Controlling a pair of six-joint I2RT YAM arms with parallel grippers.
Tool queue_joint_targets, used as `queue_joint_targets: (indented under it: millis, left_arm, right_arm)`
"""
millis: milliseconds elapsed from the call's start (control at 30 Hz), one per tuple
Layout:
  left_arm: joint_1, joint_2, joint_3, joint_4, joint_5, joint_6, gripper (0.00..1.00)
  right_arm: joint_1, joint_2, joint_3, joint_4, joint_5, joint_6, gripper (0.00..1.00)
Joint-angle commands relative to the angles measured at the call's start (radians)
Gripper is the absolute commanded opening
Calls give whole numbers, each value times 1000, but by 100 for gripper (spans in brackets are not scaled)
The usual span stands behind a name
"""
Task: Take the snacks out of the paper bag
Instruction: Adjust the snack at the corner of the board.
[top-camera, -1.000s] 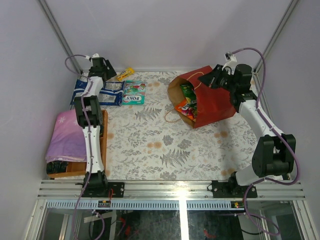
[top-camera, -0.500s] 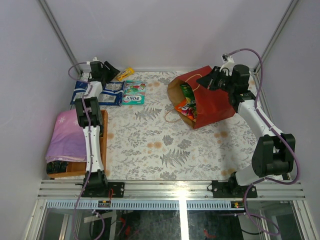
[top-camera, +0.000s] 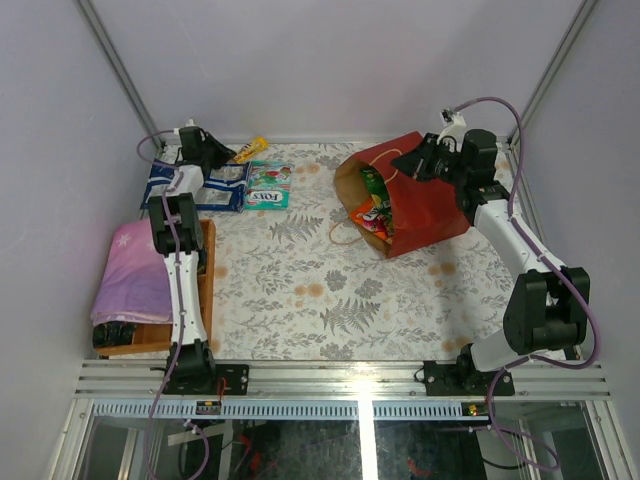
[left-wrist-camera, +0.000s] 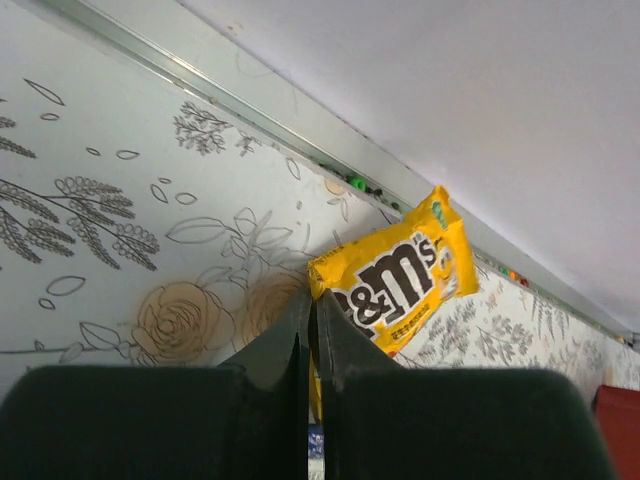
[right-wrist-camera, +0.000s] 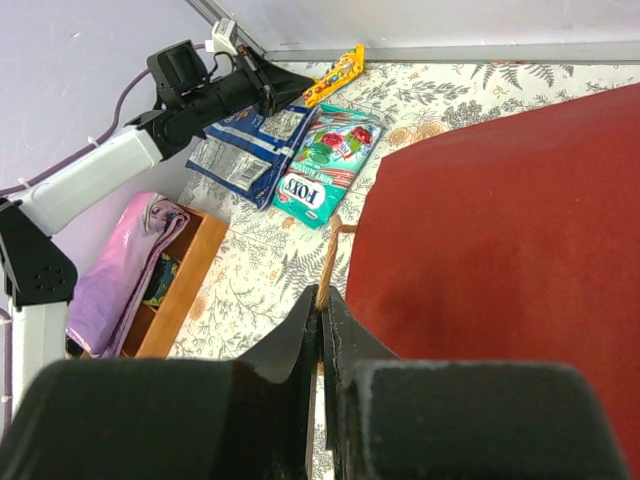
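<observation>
Cloth printed with grey ferns and tan roses covered the table, matte and flat, inside pale plain walls with a thin metal rail along the far edge.

At the far right the paper bag lay on its side, with smooth red outside, brown kraft inside, and its mouth turned left. Glossy green and orange snacks showed in the opening. The right gripper was at the bag's upper rim, jaws pressed together on the thin twine handle.

At the far left lay a shiny teal FOX'S pouch, crinkled blue-and-white packs just beside it, and a yellow M&M's packet near the rail. The left gripper was closed, jaws together, with the packet's corner right at its tips. Whether it nipped that corner could not be told.

A soft pink folded cloth rested on an orange-brown wooden tray at the left edge.
</observation>
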Motion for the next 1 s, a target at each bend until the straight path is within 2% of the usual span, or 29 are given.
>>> queue_joint_targets:
  millis: [0, 200, 400, 567, 967]
  left_arm:
    - [17, -108, -48, 94, 77, 35, 0]
    - [38, -134, 9, 79, 189, 115, 0]
    - [59, -72, 164, -3, 216, 194, 0]
    - [64, -30, 191, -13, 193, 241, 0]
    - [90, 81, 268, -64, 169, 245, 0]
  right_arm:
    - [10, -6, 60, 7, 10, -19, 0]
    - [11, -9, 63, -5, 8, -31, 0]
    - [13, -10, 63, -12, 5, -37, 0]
    - [13, -6, 66, -15, 2, -38, 0]
    - [18, -2, 76, -28, 3, -46, 0]
